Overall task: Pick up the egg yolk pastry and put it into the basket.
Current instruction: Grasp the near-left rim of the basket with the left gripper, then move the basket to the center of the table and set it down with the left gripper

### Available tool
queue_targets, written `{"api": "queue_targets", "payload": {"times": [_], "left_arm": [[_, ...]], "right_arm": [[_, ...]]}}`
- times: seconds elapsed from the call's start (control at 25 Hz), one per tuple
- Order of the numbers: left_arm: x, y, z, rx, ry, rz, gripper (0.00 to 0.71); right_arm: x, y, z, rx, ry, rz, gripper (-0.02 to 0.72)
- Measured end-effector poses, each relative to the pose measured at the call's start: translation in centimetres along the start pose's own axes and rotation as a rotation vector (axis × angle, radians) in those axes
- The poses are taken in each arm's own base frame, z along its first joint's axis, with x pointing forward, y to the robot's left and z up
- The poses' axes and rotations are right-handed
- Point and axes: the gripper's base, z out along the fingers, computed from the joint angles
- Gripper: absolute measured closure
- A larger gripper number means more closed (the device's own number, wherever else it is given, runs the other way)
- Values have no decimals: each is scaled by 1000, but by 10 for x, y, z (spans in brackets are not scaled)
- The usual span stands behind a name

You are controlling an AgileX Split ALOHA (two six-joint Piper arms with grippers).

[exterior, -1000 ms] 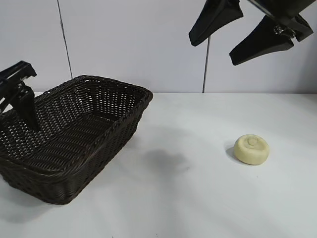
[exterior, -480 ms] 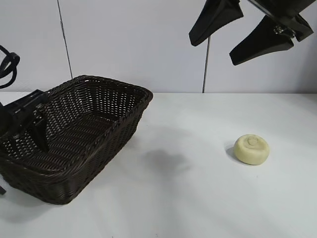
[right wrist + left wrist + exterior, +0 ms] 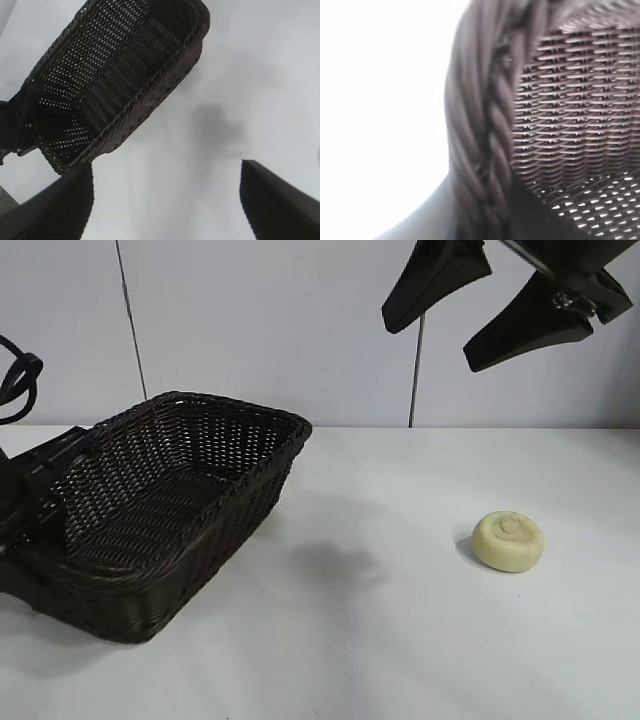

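The egg yolk pastry (image 3: 508, 540), a small pale yellow puck, lies on the white table at the right, far from both grippers. At the left stands the dark wicker basket (image 3: 235, 405), slightly tilted. My left gripper (image 3: 35, 512) is at the basket's left end, and in the left wrist view the braided rim (image 3: 480, 125) fills the space between its jaws (image 3: 490, 215), which are shut on it. High over the table's middle hangs my right gripper (image 3: 427, 348), open and holding nothing. The right wrist view shows its empty gap (image 3: 165, 167) and the basket (image 3: 145, 95) below.
A white wall with a vertical seam (image 3: 412, 390) stands behind the table. Bare tabletop (image 3: 380, 640) stretches between the basket and the pastry.
My left gripper has dropped from above the basket's left end onto its rim and closed there. The basket has shifted and tilted a little. My right gripper and the pastry have not moved.
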Motion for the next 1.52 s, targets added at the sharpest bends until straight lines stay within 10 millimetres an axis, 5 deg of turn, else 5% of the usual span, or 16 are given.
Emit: {"api": "queue_targets", "payload": {"times": [0.4,1.12,1.52], "left_arm": [[-1,-3,-2,4,1,-9,609],[-8,-51,-38,91,49,240,612],[-51,-38,-46,167,127,409,612]], "right_arm": [[0,0,0,-2,4,0,125],[4,0,0,-3,42,-11,125],[4,0,0,-2,43,-13,125]]}}
